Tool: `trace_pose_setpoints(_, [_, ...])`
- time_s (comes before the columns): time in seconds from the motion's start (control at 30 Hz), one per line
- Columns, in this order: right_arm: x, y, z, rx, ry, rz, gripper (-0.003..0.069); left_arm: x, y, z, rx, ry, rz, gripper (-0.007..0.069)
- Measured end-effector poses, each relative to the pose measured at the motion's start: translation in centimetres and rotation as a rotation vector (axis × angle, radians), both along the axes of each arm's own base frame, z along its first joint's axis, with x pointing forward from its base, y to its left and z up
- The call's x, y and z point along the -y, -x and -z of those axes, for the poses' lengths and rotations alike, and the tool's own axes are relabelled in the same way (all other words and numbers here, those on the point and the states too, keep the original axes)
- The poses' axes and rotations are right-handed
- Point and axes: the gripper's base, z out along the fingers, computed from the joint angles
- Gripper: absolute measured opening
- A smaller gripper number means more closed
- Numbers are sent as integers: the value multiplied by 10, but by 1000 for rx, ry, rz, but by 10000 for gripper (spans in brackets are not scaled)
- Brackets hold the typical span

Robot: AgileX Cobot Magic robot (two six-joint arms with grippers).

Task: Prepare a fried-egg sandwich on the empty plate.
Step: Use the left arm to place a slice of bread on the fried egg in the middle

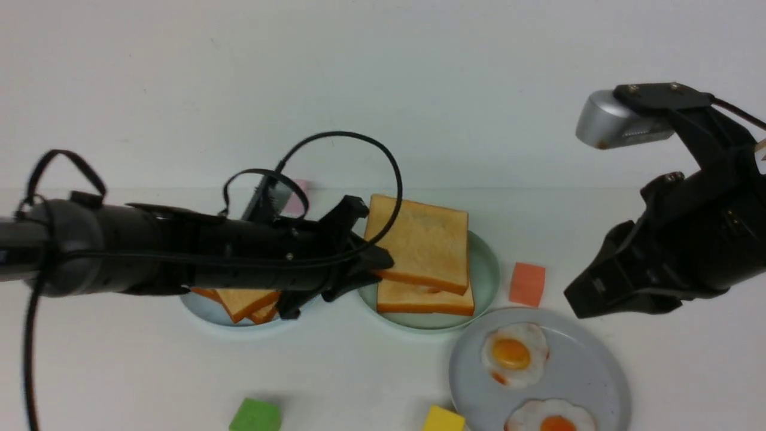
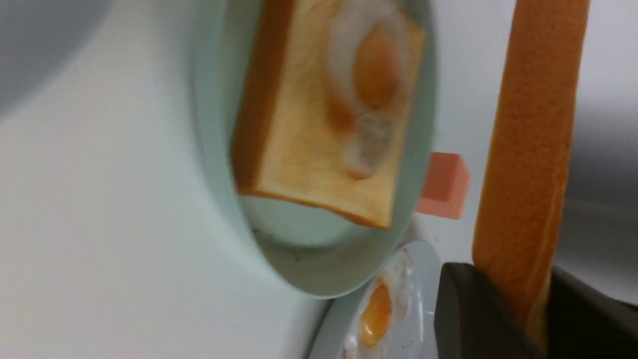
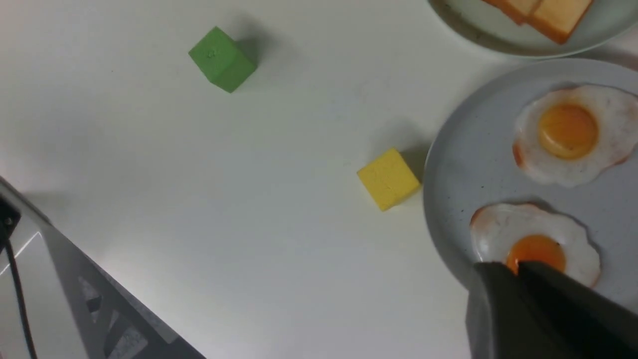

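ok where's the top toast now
In the front view's centre, the top toast is clamped in the left gripper, over the egg-topped slice on the mint plate.

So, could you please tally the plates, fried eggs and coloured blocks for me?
Plates: 3 (mint-green plate, pale blue plate, grey plate)
Fried eggs: 3
Blocks: 4 (green block, yellow block, orange block, pink block half-hidden)
Total: 10

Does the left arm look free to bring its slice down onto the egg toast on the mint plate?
Probably yes. The left claw holds the top slice just above the egg toast on the mint plate, with nothing between; the right claw is off over the grey plate.
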Motion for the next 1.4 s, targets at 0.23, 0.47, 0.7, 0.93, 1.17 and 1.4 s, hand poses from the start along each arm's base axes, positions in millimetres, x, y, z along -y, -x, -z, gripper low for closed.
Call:
trace_pose_setpoints(0.23, [0,0,0,-10,-5,15,26,14,-6,21,-83,-33,-83,140])
trace_pose_setpoints(0.47, [0,0,0,-13,0,13,-12,18,-16,15,-66,-21,-105,140])
trace_pose_setpoints(0.7, [1,1,1,-15,3,12,-12,17,-20,13,-50,-35,-136,140])
trace_pose_setpoints(0.93, [1,0,1,-12,15,12,-12,20,-24,17,-60,-22,-123,140])
trace_pose_setpoints(1.17, [2,0,1,-14,17,13,-12,27,-30,32,-97,3,-81,133])
trace_pose_setpoints(1.4, [2,2,2,-26,22,8,-11,28,-31,38,-133,19,-102,132])
